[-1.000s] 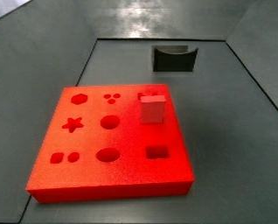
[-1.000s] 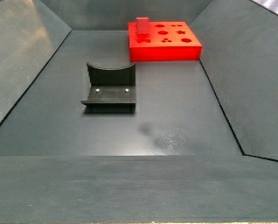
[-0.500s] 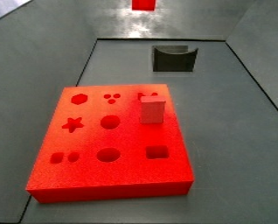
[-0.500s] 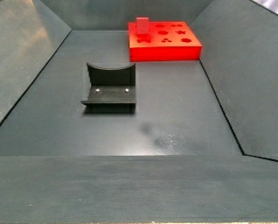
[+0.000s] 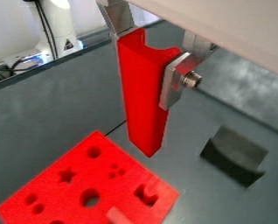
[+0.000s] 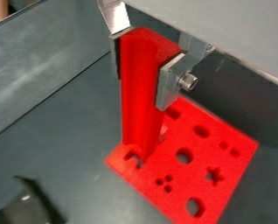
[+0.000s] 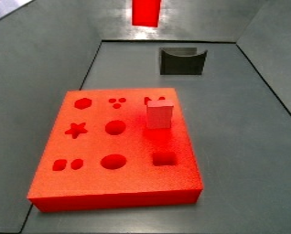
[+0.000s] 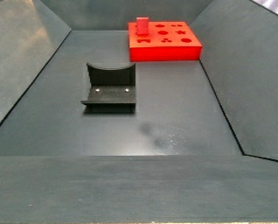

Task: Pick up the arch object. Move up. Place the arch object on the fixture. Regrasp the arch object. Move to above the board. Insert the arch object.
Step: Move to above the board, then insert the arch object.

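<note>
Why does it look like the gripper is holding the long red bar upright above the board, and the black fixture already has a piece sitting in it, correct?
Not quite. The gripper does hold the red bar upright above the board, as both wrist views show. But the fixture is empty in a side view; the short red block stands on the board.

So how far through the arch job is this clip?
The arch object is shut upright in the tool, high above the floor; in a side view only its lower end shows at the top edge. So pickup looks done. Whether the fixture, now bare, was already used, I cannot tell. Insertion into the board remains.
</note>
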You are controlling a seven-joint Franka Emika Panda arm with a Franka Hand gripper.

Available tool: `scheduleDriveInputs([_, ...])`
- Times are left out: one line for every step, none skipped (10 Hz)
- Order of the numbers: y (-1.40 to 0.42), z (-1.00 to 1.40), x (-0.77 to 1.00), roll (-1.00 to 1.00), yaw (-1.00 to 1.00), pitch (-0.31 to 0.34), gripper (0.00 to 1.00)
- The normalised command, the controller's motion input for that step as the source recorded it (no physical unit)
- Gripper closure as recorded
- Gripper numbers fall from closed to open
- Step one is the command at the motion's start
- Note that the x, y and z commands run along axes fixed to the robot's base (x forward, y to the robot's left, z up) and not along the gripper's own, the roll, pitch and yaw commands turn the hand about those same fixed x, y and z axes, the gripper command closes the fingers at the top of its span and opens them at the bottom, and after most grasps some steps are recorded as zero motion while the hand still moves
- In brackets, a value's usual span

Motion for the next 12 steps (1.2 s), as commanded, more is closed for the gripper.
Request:
scheduleDriveInputs([0.01, 0.0, -0.04, -0.33, -0.02, -0.006, 1.0])
scheduleDriveInputs([0.01, 0.0, -0.03, -0.22, -0.02, -0.008, 1.0])
scheduleDriveInputs([0.11, -0.3, 0.36, -0.05, 0.0, 0.0, 1.0])
scheduleDriveInputs([0.25, -0.49, 0.43, -0.06, 0.0, 0.01, 1.0])
scheduleDriveInputs([0.3, -0.57, 0.35, -0.1, 0.0, 0.0, 1.0])
scheduleDriveInputs([0.28, -0.65, 0.22, -0.15, 0.0, -0.013, 1.0])
scheduleDriveInputs([0.25, -0.67, 0.0, -0.25, 0.0, -0.101, 1.0])
scheduleDriveInputs([0.17, -0.59, -0.06, -0.25, 0.0, -0.147, 1.0])
scheduleDriveInputs([0.1, -0.6, -0.17, -0.21, 0.02, -0.18, 1.0])
scheduleDriveInputs([0.03, -0.6, -0.29, -0.17, 0.13, -0.191, 1.0])
scheduleDriveInputs([0.0, -0.57, -0.16, -0.19, 0.18, -0.17, 1.0])
scheduleDriveInputs([0.0, -0.42, 0.0, -0.2, 0.11, -0.156, 1.0])
